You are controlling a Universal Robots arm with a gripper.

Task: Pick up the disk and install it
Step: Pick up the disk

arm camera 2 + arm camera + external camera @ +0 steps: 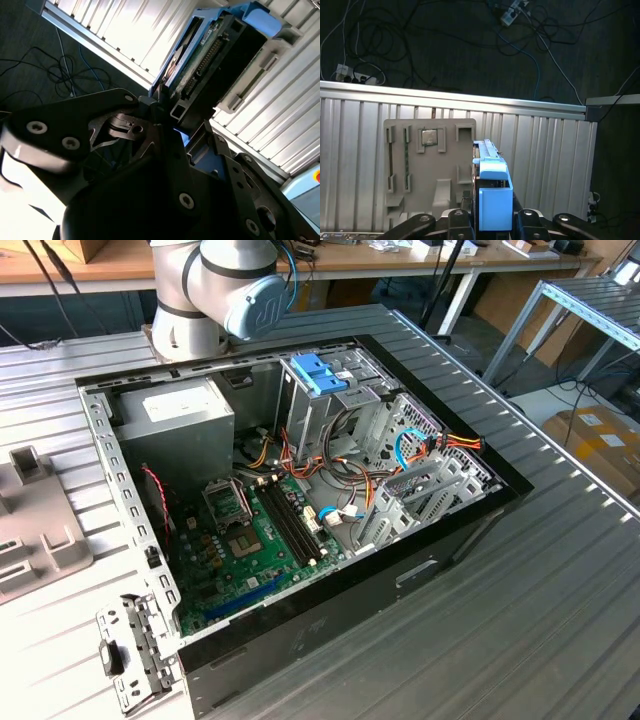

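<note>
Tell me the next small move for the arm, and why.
Probably a short sideways move. In the first wrist view the gripper's jaws hold the disk upright, at the edge of the grey tray. The disk is already well clear of the tray's slots, so sideways travel toward the case can come next.

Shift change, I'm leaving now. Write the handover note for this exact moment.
Claw: shut on the disk, which it holds on edge.
Disk: in the first wrist view it hangs over the ribbed table at the edge of the grey tray, away from the open computer case.
Done: disk grasped, apparently lifted off the tray.
Left: installing it in the case; it is not in there yet.
</note>
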